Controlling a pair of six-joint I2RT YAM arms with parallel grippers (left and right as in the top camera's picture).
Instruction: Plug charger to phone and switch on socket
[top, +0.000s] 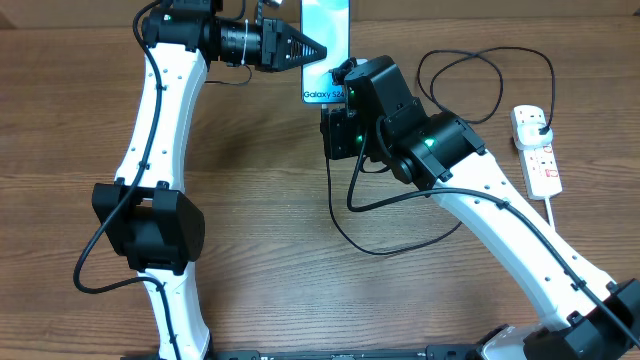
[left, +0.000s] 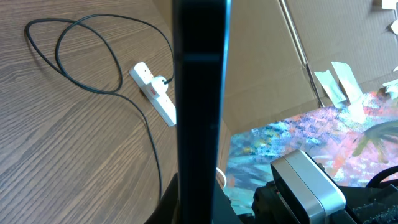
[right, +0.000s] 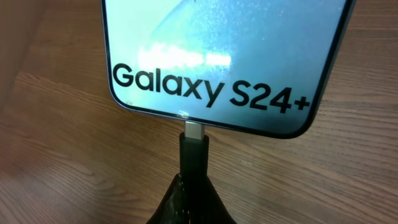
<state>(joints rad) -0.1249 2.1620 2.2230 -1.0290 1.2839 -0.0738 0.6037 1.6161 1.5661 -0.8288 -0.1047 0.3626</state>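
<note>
Overhead: my left gripper (top: 320, 50) pinches the phone (top: 330, 30), top centre; bare table (top: 260, 200) lies lower left. Left wrist: the power strip (left: 155, 96) sits upper left, past the phone's edge. Right wrist: my right gripper (right: 194, 186) clamps the charger (right: 194, 146), its tip at the phone's bottom edge.

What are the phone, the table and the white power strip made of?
The phone front looks like shiny glass: it mirrors light. The table looks like wood or a wood-look top, matte, with grain lines. The power strip seems smooth white plastic, going by its even moulded look.
</note>
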